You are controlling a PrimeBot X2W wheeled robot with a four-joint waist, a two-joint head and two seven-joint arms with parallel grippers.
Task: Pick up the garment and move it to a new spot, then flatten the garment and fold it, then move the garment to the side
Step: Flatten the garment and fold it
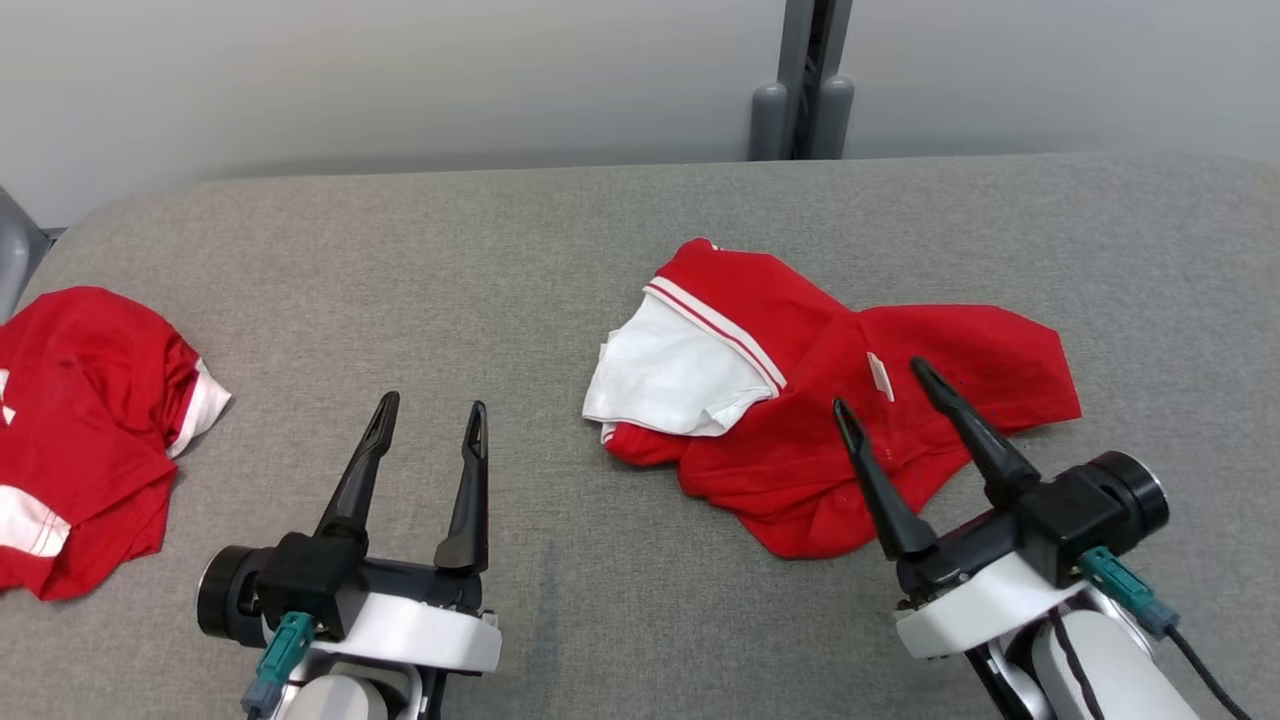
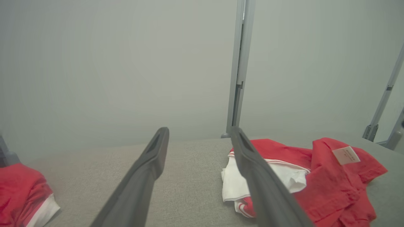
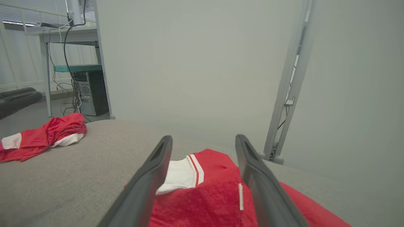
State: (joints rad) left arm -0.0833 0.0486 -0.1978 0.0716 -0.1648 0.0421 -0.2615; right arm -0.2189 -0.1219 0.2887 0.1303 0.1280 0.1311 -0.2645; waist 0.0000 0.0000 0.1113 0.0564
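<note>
Red jersey fabric marks the garment (image 1: 820,400), which lies crumpled on the grey fabric-covered bench (image 1: 400,260), right of centre and about midway between the near and far edges. One white sleeve (image 1: 675,375) with striped trim is turned toward the bench centre, and a small white tag (image 1: 879,376) faces up on the red body. A second red garment with a white edge (image 1: 80,420) sits bunched at the left edge, well apart, and is not the item to be handled. The step in hand is judged to be the first one: the pick-up, not yet made. The right gripper (image 1: 878,384) is poised over the near part of the garment, on either side of the tag, with its fingers spread wide and holding nothing; the tips are held above the cloth, not touching it. The left gripper (image 1: 434,403) stands over bare bench between the two garments, its fingers likewise fully apart and empty. The next move calls for the right gripper to descend until both fingertips bracket a raised fold of red cloth, then close. Take a thick ridge of fabric, not the tag alone, since thin jersey is likely to slip. The left gripper should close in on the sleeve side to share the lift.
</note>
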